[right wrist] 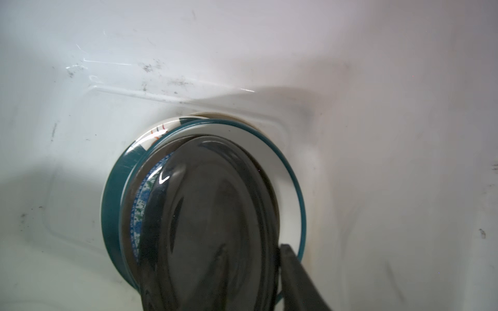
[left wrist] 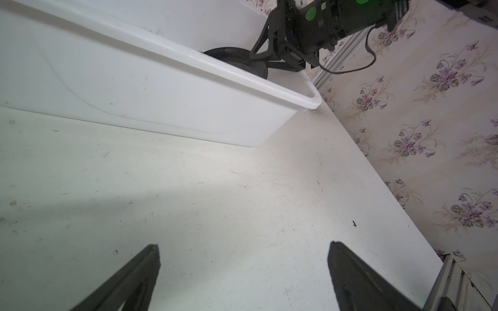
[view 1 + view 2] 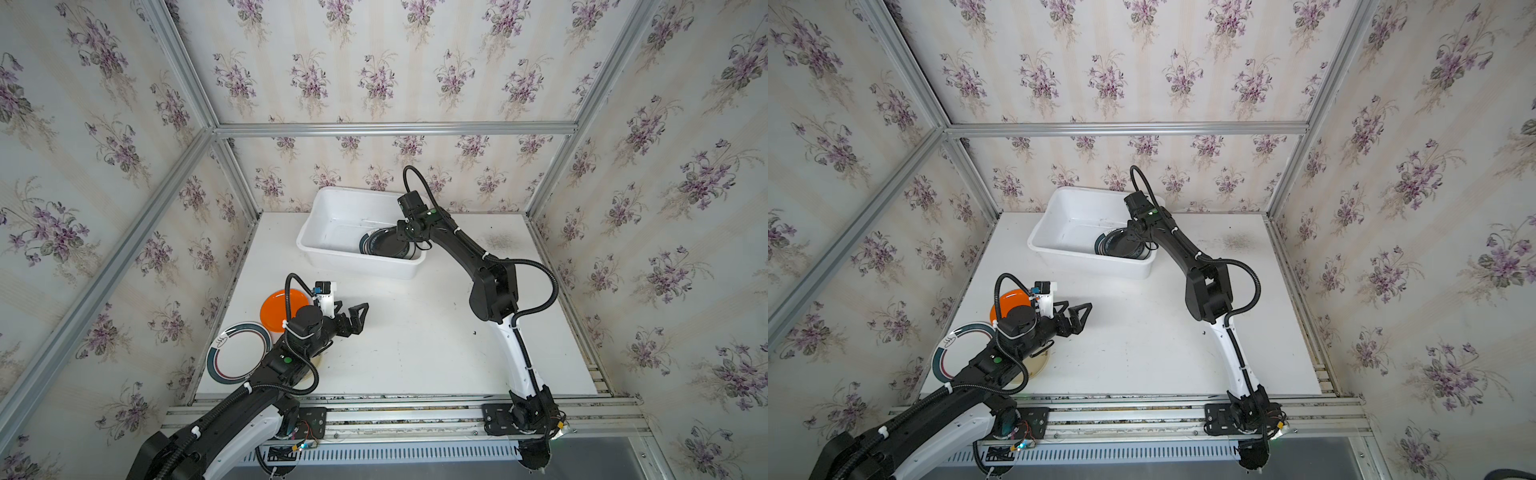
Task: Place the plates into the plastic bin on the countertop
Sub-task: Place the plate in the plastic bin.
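The white plastic bin point(image 3: 328, 208) stands at the back of the countertop point(image 3: 415, 340). Inside it lies a stack of plates point(image 3: 380, 245): a black plate point(image 1: 215, 215) is tilted and blurred over a blue-patterned one and a white plate with a teal rim point(image 1: 269, 150). My right gripper point(image 3: 405, 237) reaches into the bin, open, and one finger point(image 1: 296, 274) stands just beside the black plate's edge. My left gripper point(image 3: 351, 309) hovers wide open over bare countertop. An orange plate point(image 3: 276, 309), a white teal-rimmed plate point(image 3: 239, 353) and a cream plate point(image 3: 318, 363) lie by the left arm.
Aluminium rails point(image 3: 395, 405) frame the countertop, with flowered walls on three sides. The left arm covers most of the cream plate. A dark smudge point(image 3: 500, 241) marks the countertop right of the bin.
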Robot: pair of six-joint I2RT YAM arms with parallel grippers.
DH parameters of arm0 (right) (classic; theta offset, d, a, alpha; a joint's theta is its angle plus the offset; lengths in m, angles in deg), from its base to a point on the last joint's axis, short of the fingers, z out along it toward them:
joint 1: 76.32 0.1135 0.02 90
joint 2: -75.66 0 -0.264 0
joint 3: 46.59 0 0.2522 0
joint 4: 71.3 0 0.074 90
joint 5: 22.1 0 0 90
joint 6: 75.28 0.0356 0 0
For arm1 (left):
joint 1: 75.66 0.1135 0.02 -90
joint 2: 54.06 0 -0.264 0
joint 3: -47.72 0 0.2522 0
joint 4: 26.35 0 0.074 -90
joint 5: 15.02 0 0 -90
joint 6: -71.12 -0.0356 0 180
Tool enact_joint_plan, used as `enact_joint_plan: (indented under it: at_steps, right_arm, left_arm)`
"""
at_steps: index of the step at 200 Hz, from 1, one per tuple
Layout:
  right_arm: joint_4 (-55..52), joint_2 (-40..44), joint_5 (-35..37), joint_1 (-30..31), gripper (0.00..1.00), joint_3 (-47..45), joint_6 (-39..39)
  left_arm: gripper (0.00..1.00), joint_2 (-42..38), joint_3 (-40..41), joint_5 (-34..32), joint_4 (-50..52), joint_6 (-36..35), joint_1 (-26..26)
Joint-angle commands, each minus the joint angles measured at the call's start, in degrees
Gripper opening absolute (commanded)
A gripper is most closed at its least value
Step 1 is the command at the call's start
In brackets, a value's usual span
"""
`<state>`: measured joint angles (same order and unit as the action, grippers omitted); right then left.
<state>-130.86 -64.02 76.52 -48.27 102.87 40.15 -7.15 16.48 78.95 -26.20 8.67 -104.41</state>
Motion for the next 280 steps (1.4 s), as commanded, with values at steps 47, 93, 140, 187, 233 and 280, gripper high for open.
enact_joint_plan:
  at_steps: [47, 93, 140, 187, 233, 280]
  right_arm:
    - [0.2, 5.3, -1.4, 0.7, 0.82, 0.6, -4.4]
    - [2.6, 11.5, -9.1, 1.1, 0.82, -1.4, -3.5]
    - [24.7, 37.5, -10.6, 1.5, 0.83, -37.1, -1.0]
    - [28.8, 57.5, -10.7, 1.5, 0.84, -58.9, -0.7]
    - [28.7, 69.1, -12.4, 1.4, 0.85, -70.7, -0.1]
    - [27.2, 73.1, -16.0, 1.5, 0.85, -77.3, 0.5]
  left_arm:
    - [0.99, 1.7, -4.4, -0.6, 6.4, 7.2, 0.1]
    - [1.0, -0.2, -8.9, -6.7, 20.6, 9.5, 0.7]
    - [1.0, -0.1, -14.6, -14.1, 41.8, 13.9, 1.8]
    - [1.0, 4.3, -11.7, -10.9, 46.7, 17.1, 3.3]
    - [0.99, 4.1, -9.7, -11.9, 45.9, 17.1, 3.3]
    - [1.0, 3.7, -8.2, -10.4, 44.5, 17.5, 3.3]
